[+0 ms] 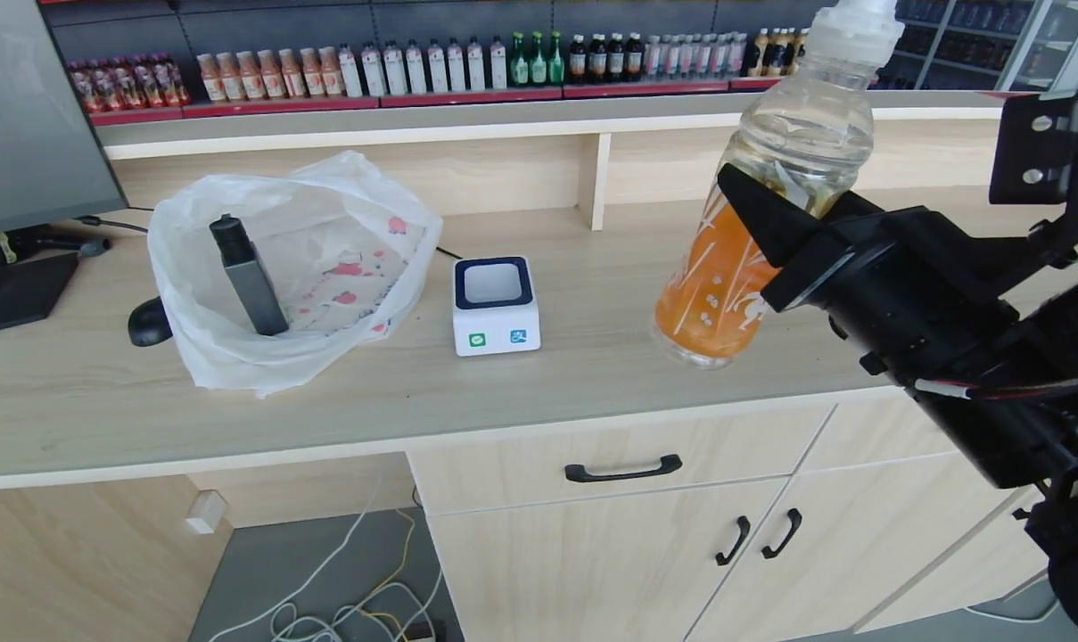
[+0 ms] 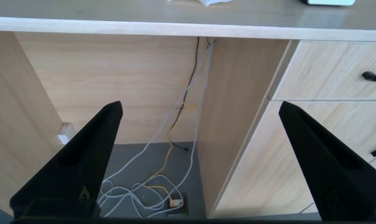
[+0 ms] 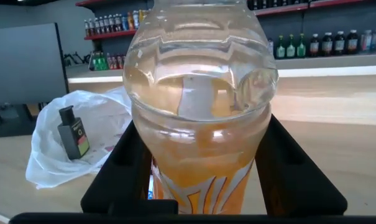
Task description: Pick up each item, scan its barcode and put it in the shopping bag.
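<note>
My right gripper [image 1: 802, 236] is shut on a clear bottle of orange drink [image 1: 752, 241] with a white cap, tilted and held above the counter's right half. In the right wrist view the bottle [image 3: 200, 118] stands between the two black fingers [image 3: 122, 168]. A white scanner box [image 1: 495, 306] with a dark-rimmed window sits mid-counter, left of the bottle. The white shopping bag [image 1: 289, 267] lies open at the left with a dark grey bottle [image 1: 248, 276] upright inside; the bag [image 3: 82, 140] also appears in the right wrist view. My left gripper [image 2: 197, 162] hangs open at about counter-top height, facing the cabinet front.
A monitor [image 1: 30, 116] stands at the counter's far left, a black mouse [image 1: 150, 323] beside the bag. A raised wooden ledge [image 1: 592, 134] runs behind the counter, with shelves of bottles [image 1: 467, 67] beyond. Cables [image 2: 169, 162] trail on the floor under the counter.
</note>
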